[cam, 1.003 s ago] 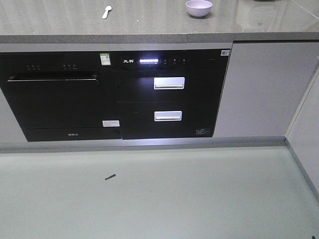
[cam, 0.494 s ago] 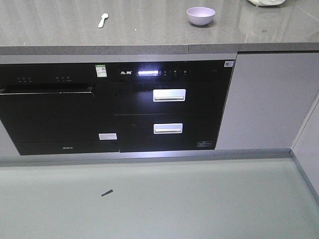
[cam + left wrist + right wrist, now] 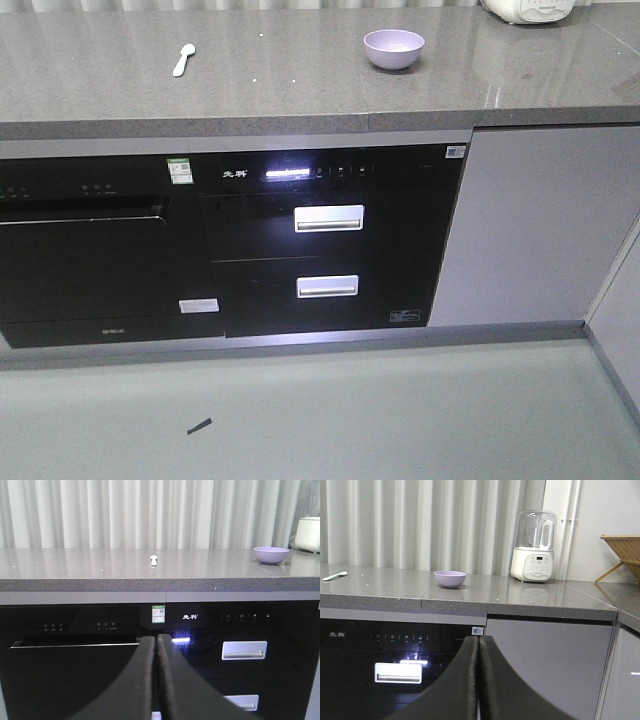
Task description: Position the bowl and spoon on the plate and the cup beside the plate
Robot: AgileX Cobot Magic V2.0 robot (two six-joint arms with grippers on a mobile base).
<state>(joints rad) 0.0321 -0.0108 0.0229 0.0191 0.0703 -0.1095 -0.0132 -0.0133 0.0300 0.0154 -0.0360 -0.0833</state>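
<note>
The bowl (image 3: pixel 394 48) sits upright on the grey counter (image 3: pixel 300 100), toward its right part. The spoon (image 3: pixel 183 59) lies flat on the same counter, well apart to the bowl's left. It seems to lie with its handle toward the counter's front edge, though it is too small to be sure.

The left gripper (image 3: pixel 156 640) is clenched, fingers pressed together with nothing between them. It is higher than the counter top, before the black appliances (image 3: pixel 330 240). The spoon lies beyond and below it, nearly straight ahead, and the bowl is far to its right.

The right gripper (image 3: pixel 478 641) is likewise clenched and empty. The bowl lies beyond it, lower and slightly left, with a white blender (image 3: pixel 535 547) farther right.
</note>
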